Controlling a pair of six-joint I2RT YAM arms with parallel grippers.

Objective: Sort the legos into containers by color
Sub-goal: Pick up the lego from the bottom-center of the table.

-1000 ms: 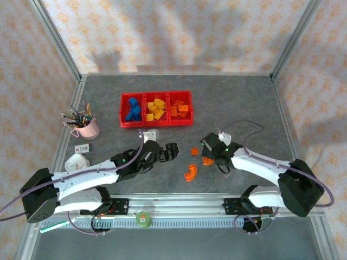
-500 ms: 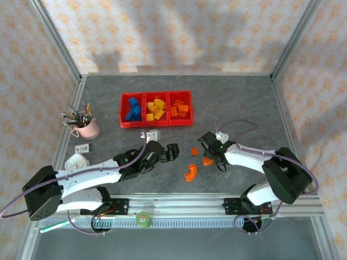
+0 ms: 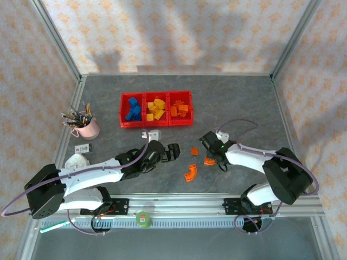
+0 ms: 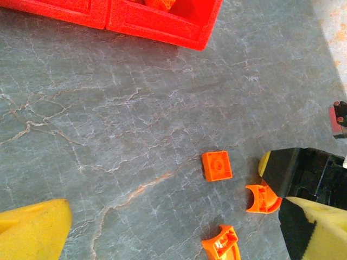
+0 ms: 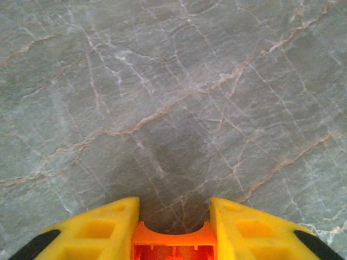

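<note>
At the far left of the bench a pink cup holds pens, and the small card just below it carries print too small to read. No other label or brand can be made out. The left gripper reaches toward the middle with its yellow fingers spread wide and nothing between them. It seems to be parked there so that its camera looks over the loose pieces. Behind it sits the red tray, already sorted by colour: blue bricks in the left bin, yellow bricks in the middle one, and orange bricks in the right one. Three orange pieces remain outside it. An orange square plate lies flat to the right of the left gripper, and an orange arch lies nearer the arms, apart from the plate. The third, an orange curved piece, is between the fingers of the right gripper, which are still closing on its two sides. The right wrist view looks nearly straight down, so the gripper probably came in from above. Whether the piece is off the surface cannot be told. It likely belongs in the right bin with the other orange bricks.
</note>
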